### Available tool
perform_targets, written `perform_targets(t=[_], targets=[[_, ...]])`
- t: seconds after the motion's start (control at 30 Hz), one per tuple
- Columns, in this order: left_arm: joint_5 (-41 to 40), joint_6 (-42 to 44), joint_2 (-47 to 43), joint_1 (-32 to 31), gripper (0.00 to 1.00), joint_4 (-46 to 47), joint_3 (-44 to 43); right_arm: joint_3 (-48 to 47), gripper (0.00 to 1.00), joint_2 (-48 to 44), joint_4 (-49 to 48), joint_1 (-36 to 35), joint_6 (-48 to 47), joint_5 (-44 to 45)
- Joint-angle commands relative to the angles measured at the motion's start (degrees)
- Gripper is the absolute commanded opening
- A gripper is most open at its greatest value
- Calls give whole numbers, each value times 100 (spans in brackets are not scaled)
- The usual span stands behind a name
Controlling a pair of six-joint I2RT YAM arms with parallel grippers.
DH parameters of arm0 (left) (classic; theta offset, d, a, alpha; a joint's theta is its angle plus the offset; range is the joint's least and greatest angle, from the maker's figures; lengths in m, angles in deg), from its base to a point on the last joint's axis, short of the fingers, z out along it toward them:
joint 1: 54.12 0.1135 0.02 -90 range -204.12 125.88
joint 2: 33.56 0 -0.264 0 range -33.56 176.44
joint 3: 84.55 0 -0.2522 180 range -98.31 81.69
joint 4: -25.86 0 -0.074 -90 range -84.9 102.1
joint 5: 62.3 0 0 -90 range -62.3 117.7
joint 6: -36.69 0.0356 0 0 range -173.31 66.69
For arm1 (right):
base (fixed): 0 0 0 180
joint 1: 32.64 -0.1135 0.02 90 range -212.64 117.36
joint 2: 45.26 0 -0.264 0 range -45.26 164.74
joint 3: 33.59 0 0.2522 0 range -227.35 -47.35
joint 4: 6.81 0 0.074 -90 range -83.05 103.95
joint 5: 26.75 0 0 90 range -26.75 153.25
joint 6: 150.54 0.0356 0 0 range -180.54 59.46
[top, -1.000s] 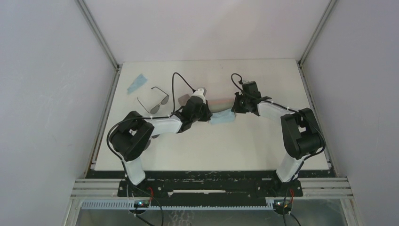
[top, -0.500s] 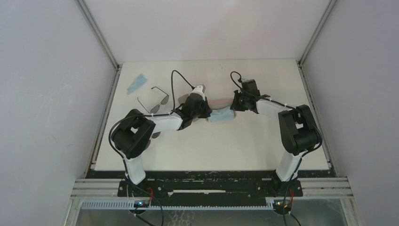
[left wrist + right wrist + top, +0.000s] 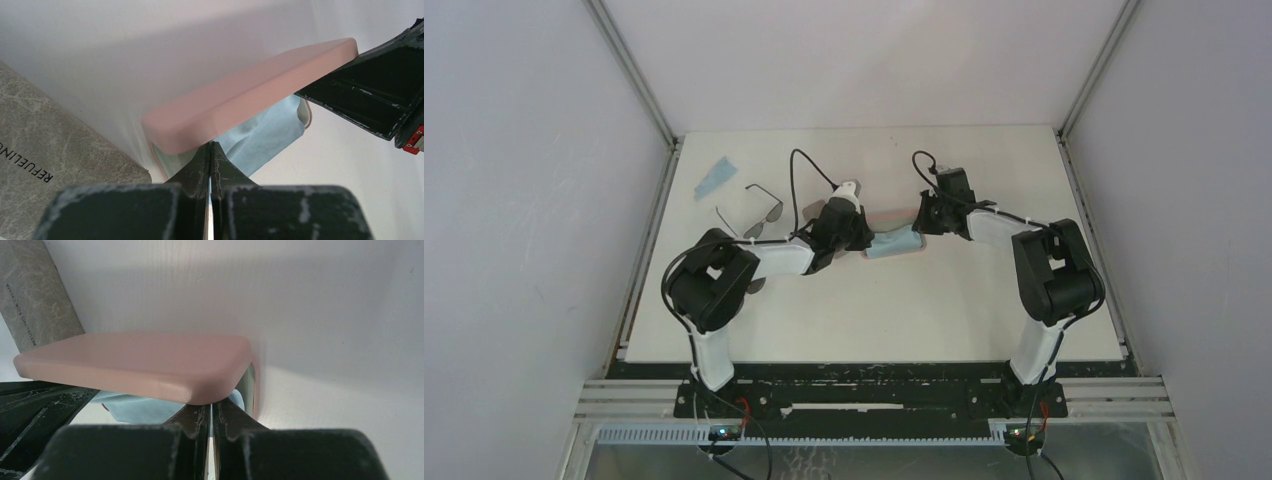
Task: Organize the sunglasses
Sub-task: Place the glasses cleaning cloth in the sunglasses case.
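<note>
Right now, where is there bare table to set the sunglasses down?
Bare: on the white table, the wide near strip between the arms, and the far right corner. Crowded: far left to centre, where the light blue cloth, the black wire-framed sunglasses, the grey-brown case, the open pink case, the left gripper and the right gripper cluster.

Left claw (image 3: 210,150) and right claw (image 3: 211,407) hem the pink case (image 3: 250,95) (sunglasses (image 3: 752,212) leftward); near table (image 3: 904,310) open.

top external: high behind the arm bases, looking down on the whole table (image 3: 984,300) | left wrist: behind the left gripper (image 3: 210,148), close up at one end of the pink case (image 3: 250,107) | right wrist: behind the right gripper (image 3: 211,407), close up at the opposite end | shared: pink case, blue cloth (image 3: 260,137)
</note>
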Motion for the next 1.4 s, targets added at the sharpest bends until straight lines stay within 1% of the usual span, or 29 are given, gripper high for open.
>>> perform_targets(t=[0.0, 0.7, 0.73, 0.8, 0.83, 0.9, 0.97, 1.07, 1.17, 1.37], targets=[[98, -73, 17, 59, 0, 203, -374, -214, 0, 36, -259, 75, -19, -37], [72, -76, 83, 77, 1, 204, -424, -227, 0, 51, -380, 108, 13, -57], [65, -72, 75, 77, 2, 203, -414, -224, 0, 54, -370, 108, 15, -65], [48, -72, 31, 79, 10, 203, -368, -221, 0, 42, -346, 115, 10, -65], [22, -70, 2, 84, 15, 203, -332, -223, 3, 31, -326, 115, 11, -73], [-23, -74, -95, 86, 22, 209, -261, -188, 8, -44, -339, 115, 1, -83], [-63, -72, -205, 86, 31, 217, -182, -127, 14, -148, -363, 115, 4, -72], [-171, -55, -424, 86, 41, 221, -45, -22, 21, -322, -375, 115, -10, -24], [-224, -21, -657, 86, 46, 205, 109, 139, 23, -519, -373, 115, -31, 58], [-225, 27, -1188, 85, 50, 125, 415, 513, 27, -934, -387, 124, -74, 221]])
